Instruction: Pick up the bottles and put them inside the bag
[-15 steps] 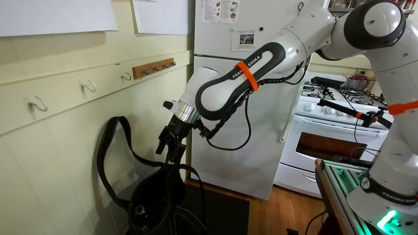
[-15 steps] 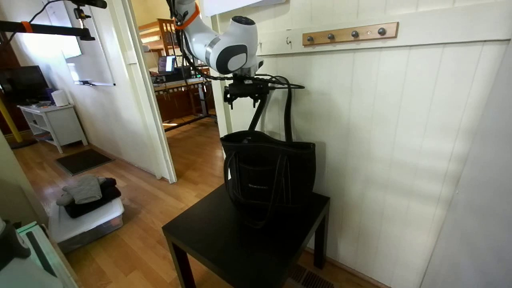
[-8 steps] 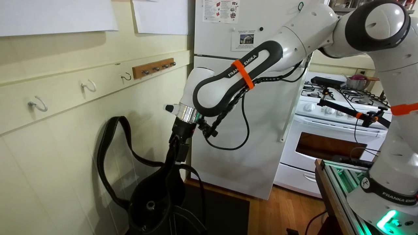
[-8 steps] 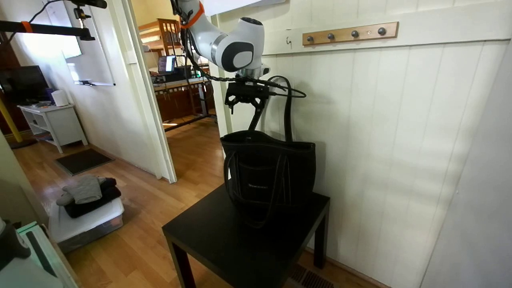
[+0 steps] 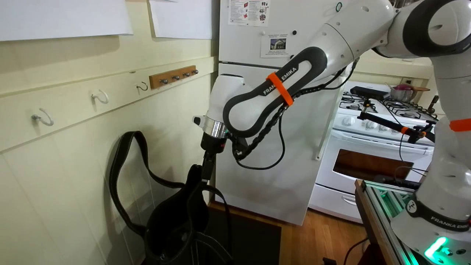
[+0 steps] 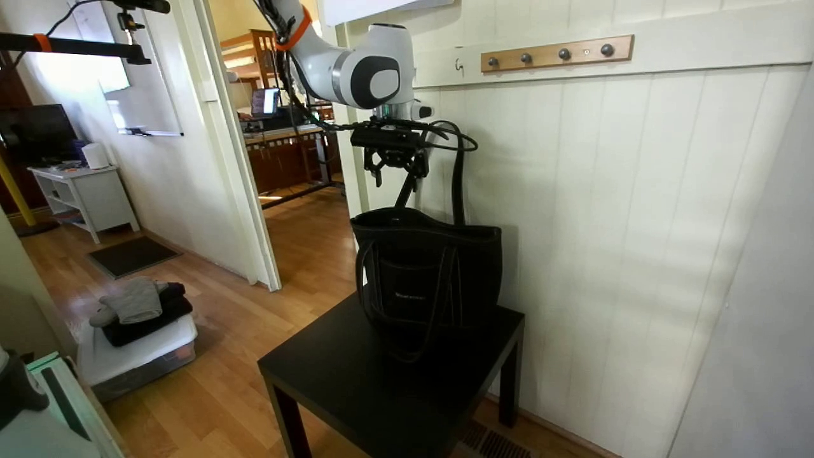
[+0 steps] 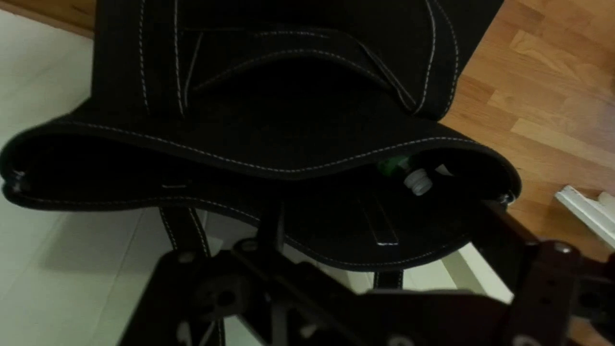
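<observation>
The black fabric bag (image 6: 439,280) stands upright on a black table; it also shows in an exterior view (image 5: 198,221) and the wrist view (image 7: 288,125). Its mouth is open and its long strap (image 5: 116,184) loops up along the wall. A green bottle (image 7: 393,165) with a pale ridged neck lies inside near one end of the mouth; most of it is hidden by the bag's wall. Its top is faint in an exterior view (image 5: 184,237). My gripper (image 7: 387,214) is open and empty above the bag's mouth; it also shows in an exterior view (image 6: 397,181).
The black table (image 6: 331,362) carries the bag. The wall (image 6: 636,191) with a wooden hook rack (image 6: 556,54) is close behind. A fridge (image 5: 265,147) stands beside the arm. A lidded box (image 6: 140,356) with folded clothes is on the floor.
The gripper has turned, its fingers now edge-on in an exterior view, and shifted slightly away from the wall. Inside the bag the bottle's top has moved sideways. The bag has stayed in place.
</observation>
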`<state>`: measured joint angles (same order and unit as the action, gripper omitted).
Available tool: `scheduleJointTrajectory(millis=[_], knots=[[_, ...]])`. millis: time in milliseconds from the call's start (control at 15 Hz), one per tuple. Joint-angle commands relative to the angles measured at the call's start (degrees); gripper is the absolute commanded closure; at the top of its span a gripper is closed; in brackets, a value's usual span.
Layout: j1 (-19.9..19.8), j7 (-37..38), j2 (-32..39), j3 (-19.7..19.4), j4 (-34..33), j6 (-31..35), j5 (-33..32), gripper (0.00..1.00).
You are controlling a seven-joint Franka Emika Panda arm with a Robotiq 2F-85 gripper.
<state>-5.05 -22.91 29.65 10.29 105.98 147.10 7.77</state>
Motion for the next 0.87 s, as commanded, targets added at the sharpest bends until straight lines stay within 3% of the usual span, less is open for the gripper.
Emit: scheduleJointTrajectory(millis=[0, 400, 467, 800], knots=[[4.85, 10.20, -2.79, -4.94, 3.92, -1.41, -4.97, 0.00], [5.28, 11.44, -4.36, -5.15, 7.35, -3.89, -6.12, 0.00], [4.61, 10.10, -2.31, -4.23, 5.14, -1.61, -4.83, 0.00], [4.60, 10.09, -3.05, -4.52, 6.18, -2.44, -5.00, 0.00]])
